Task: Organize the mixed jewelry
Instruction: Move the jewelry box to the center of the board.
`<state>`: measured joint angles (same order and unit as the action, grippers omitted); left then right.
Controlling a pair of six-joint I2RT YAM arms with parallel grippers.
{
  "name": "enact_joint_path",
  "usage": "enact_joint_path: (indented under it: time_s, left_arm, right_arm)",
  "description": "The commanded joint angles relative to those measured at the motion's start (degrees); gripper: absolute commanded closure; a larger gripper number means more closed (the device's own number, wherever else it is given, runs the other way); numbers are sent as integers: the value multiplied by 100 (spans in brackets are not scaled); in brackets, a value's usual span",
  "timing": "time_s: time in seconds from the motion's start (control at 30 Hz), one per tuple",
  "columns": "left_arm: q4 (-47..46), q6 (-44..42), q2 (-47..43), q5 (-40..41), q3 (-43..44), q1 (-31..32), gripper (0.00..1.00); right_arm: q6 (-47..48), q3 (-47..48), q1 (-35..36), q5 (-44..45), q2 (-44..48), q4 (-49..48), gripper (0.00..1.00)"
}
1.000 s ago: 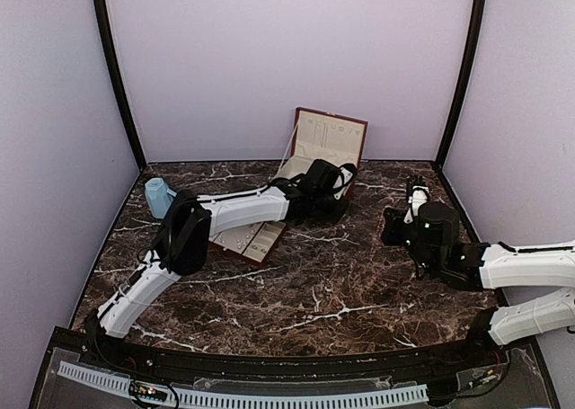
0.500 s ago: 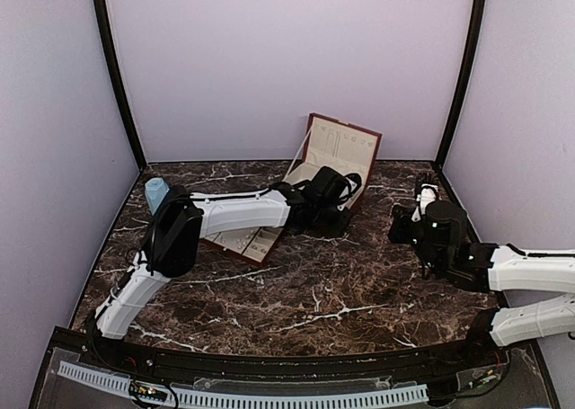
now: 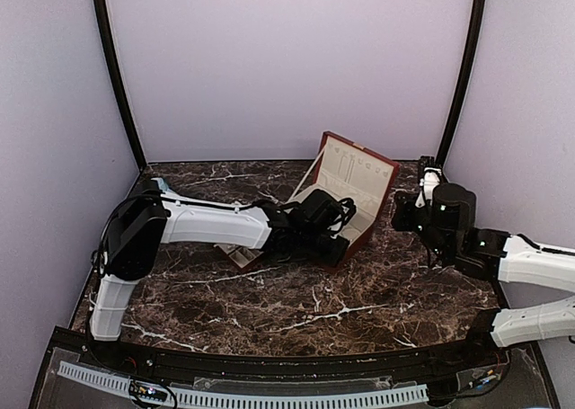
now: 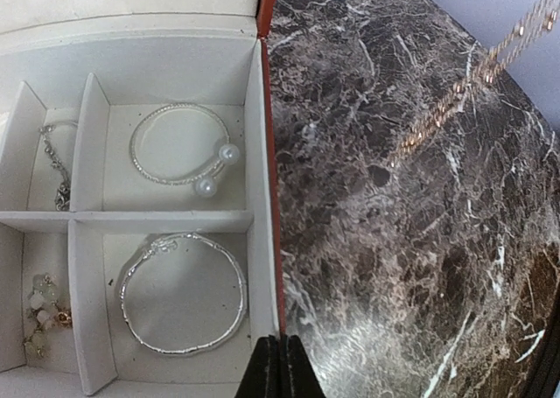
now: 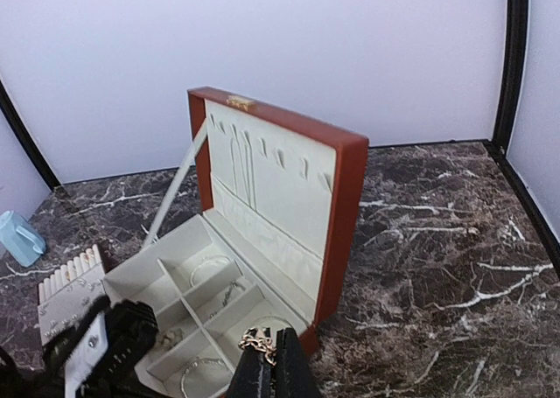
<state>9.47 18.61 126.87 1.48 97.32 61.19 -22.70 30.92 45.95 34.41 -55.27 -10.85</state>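
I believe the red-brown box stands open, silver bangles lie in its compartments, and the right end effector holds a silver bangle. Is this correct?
Not quite. The right end effector holds a thin gold chain, not a silver bangle; the right wrist view shows it pinched at the fingertips. The rest stands: the red-brown box is open and silver bangles lie in its compartments.

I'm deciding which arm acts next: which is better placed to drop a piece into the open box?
Probably right: the right pincer is shut on a gold chain near the open box, while the left pincer grips the box's rim.
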Motion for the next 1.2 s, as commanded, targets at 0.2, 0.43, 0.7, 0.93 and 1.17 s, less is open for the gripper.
enact_joint_path:
  time_s: [0.2,0.43,0.7,0.93,1.17]
  left_arm:
    - [-93,1123,-1067,-588,-1185,368,100]
    - [-318,1544,-1475,-848,-1800,662,100]
    - [-352,1585,-1734,-1060,-1969,815,80]
    - [-900,883,-2157,-1134,-2172,807,37]
    - [-1640,-429,-2377,-1053,-2245,449,27]
  right_arm:
    - [510,1368,-16,-884,-87,1047,100]
    - [607,1877,-14,-1073,-530,1372,100]
    - [584,2037,27,-1033,-664,1443,100]
    - [596,2150,44,-1033,-635,1374,100]
    - [740,2282,52,-841,-679,1354,100]
